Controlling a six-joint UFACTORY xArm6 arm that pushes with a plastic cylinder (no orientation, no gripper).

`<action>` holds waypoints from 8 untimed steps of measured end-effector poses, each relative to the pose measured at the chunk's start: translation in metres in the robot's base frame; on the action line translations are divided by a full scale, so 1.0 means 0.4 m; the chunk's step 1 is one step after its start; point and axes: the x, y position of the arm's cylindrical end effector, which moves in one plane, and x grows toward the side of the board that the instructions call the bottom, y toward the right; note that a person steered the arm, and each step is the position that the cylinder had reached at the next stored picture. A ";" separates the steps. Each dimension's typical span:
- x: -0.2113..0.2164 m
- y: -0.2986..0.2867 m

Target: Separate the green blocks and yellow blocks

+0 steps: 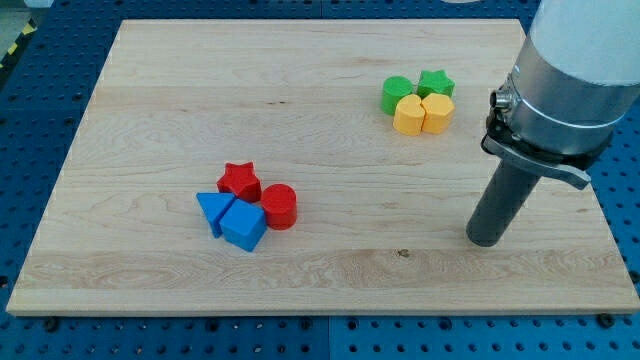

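Observation:
A green cylinder (396, 93) and a green star (436, 83) sit near the view's top right, touching two yellow blocks just below them: a yellow hexagon-like block (409, 115) and a yellow heart-like block (437, 113). The four form one tight cluster. My tip (484, 239) rests on the board at the view's lower right, well below and to the right of the cluster, apart from every block.
A red star (240, 181), a red cylinder (280, 207), a blue triangle (212, 209) and a blue block (243, 225) cluster at the view's lower left centre. The wooden board (150, 100) lies on a blue perforated table; its right edge is close to my tip.

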 end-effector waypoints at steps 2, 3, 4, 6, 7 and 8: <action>-0.018 0.010; -0.179 0.048; -0.339 0.073; -0.416 0.070; -0.498 0.053; -0.498 -0.020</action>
